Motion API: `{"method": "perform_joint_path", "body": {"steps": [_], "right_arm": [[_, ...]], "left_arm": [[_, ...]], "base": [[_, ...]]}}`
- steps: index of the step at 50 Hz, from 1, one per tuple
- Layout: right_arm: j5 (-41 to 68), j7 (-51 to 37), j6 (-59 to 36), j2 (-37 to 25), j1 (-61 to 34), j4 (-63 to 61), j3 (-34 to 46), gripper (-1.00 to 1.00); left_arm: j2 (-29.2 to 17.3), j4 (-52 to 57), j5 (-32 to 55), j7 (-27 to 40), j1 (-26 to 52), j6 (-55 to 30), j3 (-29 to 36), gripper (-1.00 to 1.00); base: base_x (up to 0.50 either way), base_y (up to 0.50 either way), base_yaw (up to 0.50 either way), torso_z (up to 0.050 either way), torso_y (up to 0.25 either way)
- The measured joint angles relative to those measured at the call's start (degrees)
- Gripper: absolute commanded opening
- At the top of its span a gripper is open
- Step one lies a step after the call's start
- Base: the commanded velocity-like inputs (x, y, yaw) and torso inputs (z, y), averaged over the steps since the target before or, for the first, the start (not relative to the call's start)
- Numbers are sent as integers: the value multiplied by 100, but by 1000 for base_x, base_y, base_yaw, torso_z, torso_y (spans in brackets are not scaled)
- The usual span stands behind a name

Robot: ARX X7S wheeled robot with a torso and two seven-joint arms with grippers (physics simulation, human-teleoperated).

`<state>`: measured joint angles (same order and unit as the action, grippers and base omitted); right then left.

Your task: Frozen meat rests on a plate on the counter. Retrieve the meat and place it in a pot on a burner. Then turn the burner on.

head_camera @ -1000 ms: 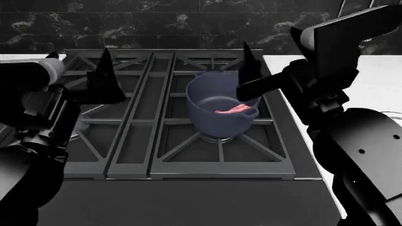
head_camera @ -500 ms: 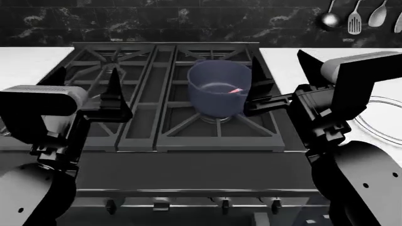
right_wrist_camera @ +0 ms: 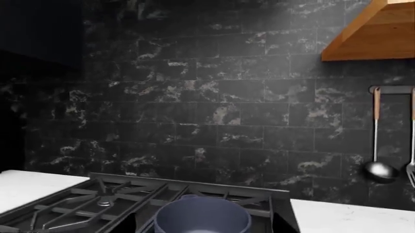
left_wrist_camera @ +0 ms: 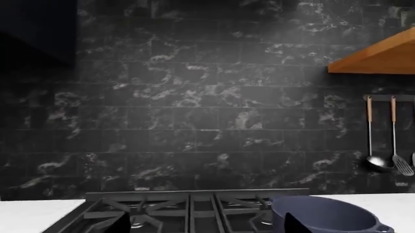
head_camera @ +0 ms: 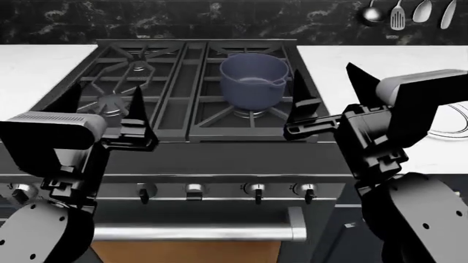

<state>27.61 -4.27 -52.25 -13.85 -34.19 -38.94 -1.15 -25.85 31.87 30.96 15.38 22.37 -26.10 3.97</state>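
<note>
Kitchen: gas stove, hung utensils (ladle, spatula).

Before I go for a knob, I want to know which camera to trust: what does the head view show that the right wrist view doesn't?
Only the head view shows the row of round silvery stove knobs on the front panel, the round white plate at its right edge, and both black grippers, left and right, each open. Only the right wrist view shows the orange wooden shelf. Both show the deep blue-grey pot on the black grates, and the hanging steel ladle.
</note>
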Motion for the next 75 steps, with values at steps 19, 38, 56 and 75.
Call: {"method": "perform_joint_path", "body": {"steps": [19, 38, 56, 75], "right_arm": [[-242, -6, 738, -112, 575, -231, -29, 100], [-669, -225, 1612, -74, 1452, -435, -204, 100], [-1485, -314, 3144, -63, 2415, 15, 159, 100], [-766, -177, 4052, 126, 2751, 392, -123, 100]], "left_arm": [[302, -172, -626, -340, -712, 1599, 147, 100], [546, -587, -1373, -592, -1100, 3509, 23, 100], [728, -1185, -1636, -695, -1293, 4188, 125, 100], [750, -1396, -1737, -769, -1350, 4490, 222, 100]], "base": [[0, 0, 0, -17, 0], [0, 0, 0, -50, 0], [0, 0, 0, -50, 7], [0, 0, 0, -50, 24]]}}
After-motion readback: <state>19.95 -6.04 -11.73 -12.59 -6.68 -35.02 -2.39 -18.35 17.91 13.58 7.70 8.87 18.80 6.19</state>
